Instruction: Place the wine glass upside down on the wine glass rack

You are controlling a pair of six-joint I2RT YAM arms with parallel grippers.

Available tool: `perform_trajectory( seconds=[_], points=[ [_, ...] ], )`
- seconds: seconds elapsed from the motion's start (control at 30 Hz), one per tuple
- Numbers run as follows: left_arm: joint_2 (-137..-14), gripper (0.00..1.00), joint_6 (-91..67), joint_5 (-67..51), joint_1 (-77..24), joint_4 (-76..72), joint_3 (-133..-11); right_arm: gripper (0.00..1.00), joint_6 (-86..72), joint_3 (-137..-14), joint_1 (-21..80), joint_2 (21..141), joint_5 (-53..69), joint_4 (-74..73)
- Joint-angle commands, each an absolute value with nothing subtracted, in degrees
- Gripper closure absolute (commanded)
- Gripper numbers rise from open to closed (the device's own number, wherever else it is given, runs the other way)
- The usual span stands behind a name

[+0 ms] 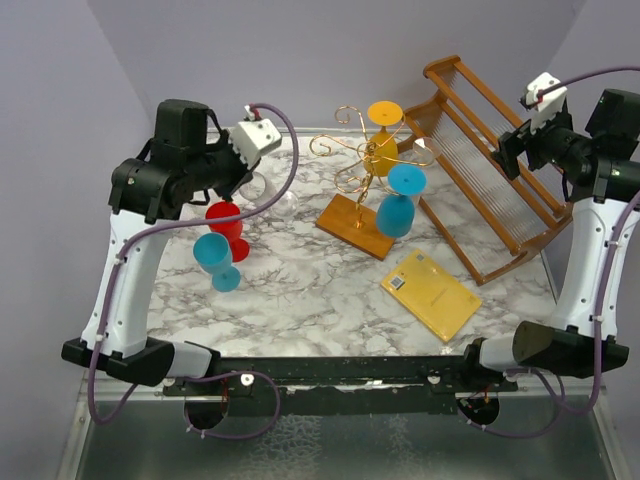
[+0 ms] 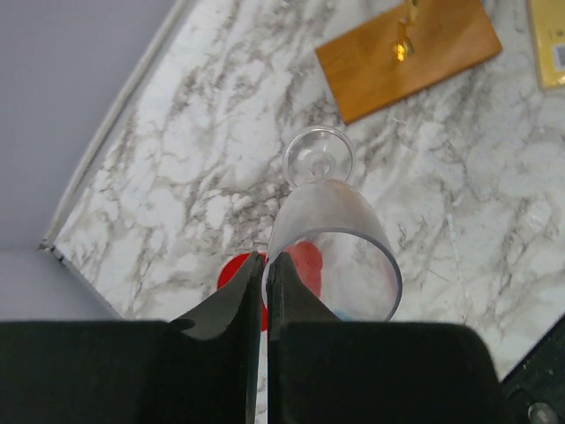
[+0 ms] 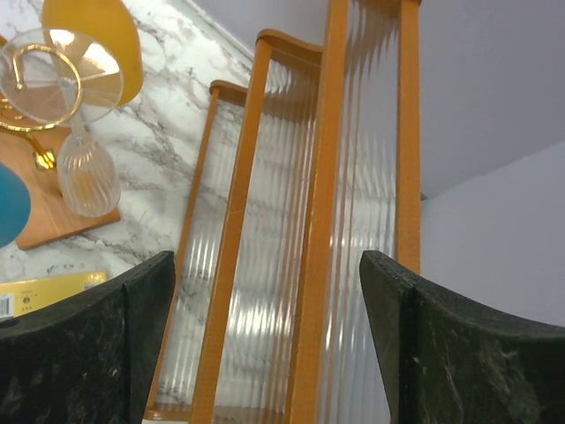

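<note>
My left gripper (image 1: 247,186) is shut on the rim of a clear wine glass (image 1: 274,197) and holds it above the table left of the rack. In the left wrist view the fingers (image 2: 284,291) pinch the bowl wall of the glass (image 2: 335,225), with its foot pointing away. The wine glass rack (image 1: 362,158) is gold wire on an orange-brown base (image 1: 352,224), also seen in the left wrist view (image 2: 415,53). An orange glass (image 1: 384,140), a blue glass (image 1: 397,207) and a clear glass (image 1: 420,152) hang on it. My right gripper (image 1: 514,152) is open and empty over the slatted rack.
A red glass (image 1: 227,224) and a blue glass (image 1: 215,261) stand under my left gripper. A large wooden slatted rack (image 1: 492,170) fills the back right and the right wrist view (image 3: 318,221). A yellow flat box (image 1: 431,293) lies front right.
</note>
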State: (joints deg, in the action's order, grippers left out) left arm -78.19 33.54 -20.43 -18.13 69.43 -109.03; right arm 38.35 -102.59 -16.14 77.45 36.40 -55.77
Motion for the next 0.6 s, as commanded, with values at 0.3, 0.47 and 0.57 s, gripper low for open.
perform_trajectory(
  seconds=[0.3,0.47,0.57],
  points=[
    [-79.5,1.0,9.27,0.0,-15.67,46.81,-125.63,0.35,21.69,-114.5,-16.05,78.63,43.1,-53.12],
    [-83.47,1.0,3.32,-1.94,-15.65,42.25,-131.71,0.33,16.37,-119.17,-10.02,82.14,39.61,-52.61],
    [-83.67,1.0,-0.07,-5.25,-15.67,36.52,-130.77,0.32,15.29,-119.44,-3.6,83.95,34.4,-51.1]
  ],
)
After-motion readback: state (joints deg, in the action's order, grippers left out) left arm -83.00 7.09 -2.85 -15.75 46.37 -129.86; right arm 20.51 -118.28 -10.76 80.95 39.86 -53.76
